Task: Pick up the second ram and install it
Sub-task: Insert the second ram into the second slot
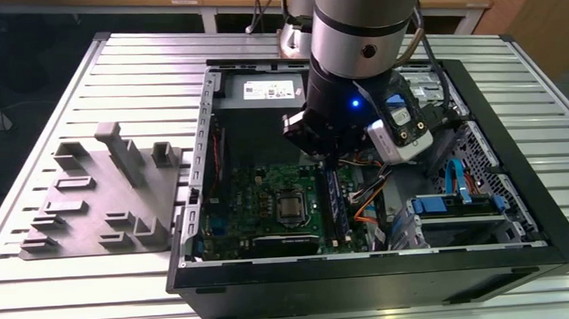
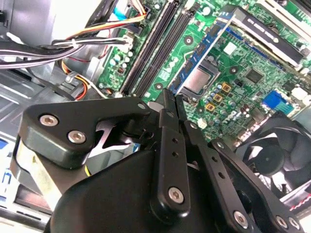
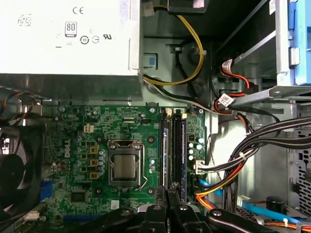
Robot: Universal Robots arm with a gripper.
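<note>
Inside the open computer case (image 1: 542,214), above the green motherboard (image 3: 77,145), the second ram (image 3: 181,145) is held on edge in the gripper's fingertips. It is a dark blue-green strip that runs toward the power supply (image 3: 68,39). In the exterior view it shows as a bluish bar (image 1: 336,197) directly below the arm.

Below it lie two black memory slots side by side. I cannot tell whether the one nearer the processor socket carries a stick.

The gripper (image 2: 173,98) hangs over the line of these slots. Its two black fingers (image 2: 167,145) are drawn together to a narrow slit, with the end of the ram between them.

The case holds one motherboard with one socket, one power supply along its far wall, and one black fan (image 2: 282,150). It also holds a drive cage with blue fittings (image 1: 456,204) on the exterior view's right. Bundled cables (image 3: 252,145) — black, orange and yellow — run between the cage and the board.

The case rests on a slatted metal table (image 1: 91,60). On the exterior view's left, just beside the case, sits one grey moulded fixture (image 1: 96,201) with several upright blocks.
</note>
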